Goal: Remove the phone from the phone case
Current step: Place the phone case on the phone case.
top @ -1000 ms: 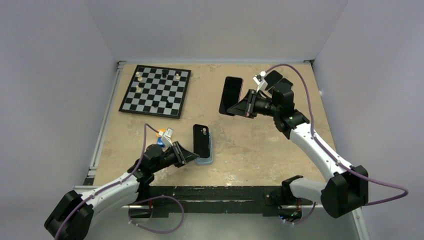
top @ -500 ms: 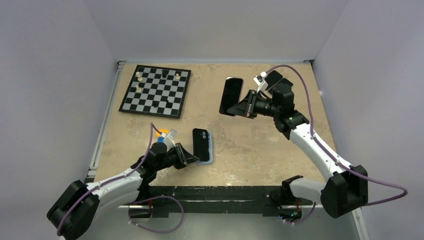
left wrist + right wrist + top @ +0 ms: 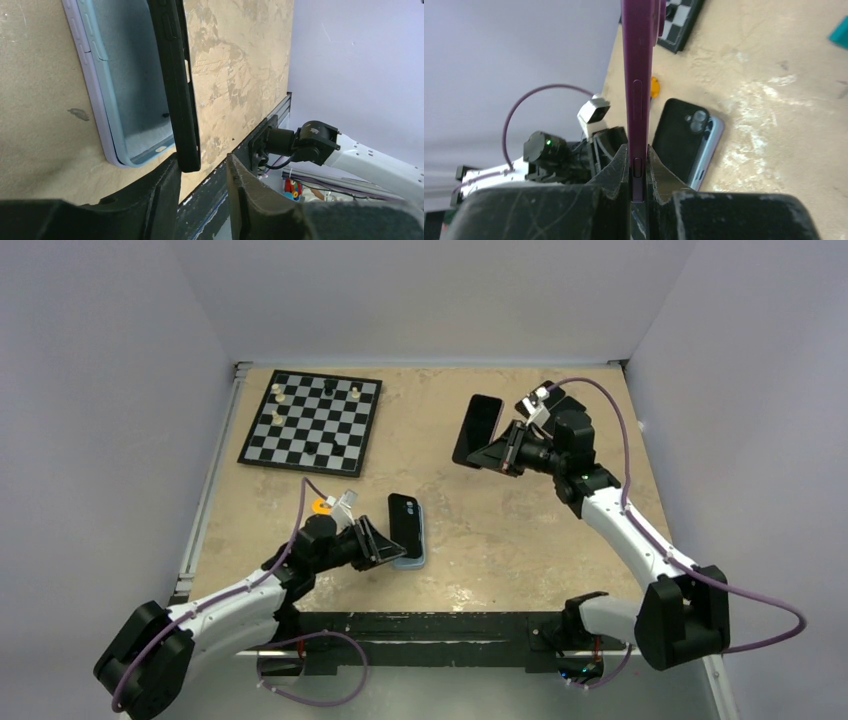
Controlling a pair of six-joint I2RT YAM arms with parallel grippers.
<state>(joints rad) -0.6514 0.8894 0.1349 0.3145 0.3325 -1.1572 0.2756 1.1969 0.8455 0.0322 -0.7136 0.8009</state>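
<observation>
Phone (image 3: 477,428) clamped in right fingers (image 3: 617,170), left fingers (image 3: 161,186) parted at black case (image 3: 178,90)

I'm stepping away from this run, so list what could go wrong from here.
1. The right gripper pinches the purple phone only at its lower end and holds it roughly flat in the air. The phone may pivot or slip out and drop.
2. The black case leans tilted on the blue case, with one end between the open fingers of the left gripper. A nudge could topple it or shove both.
</observation>
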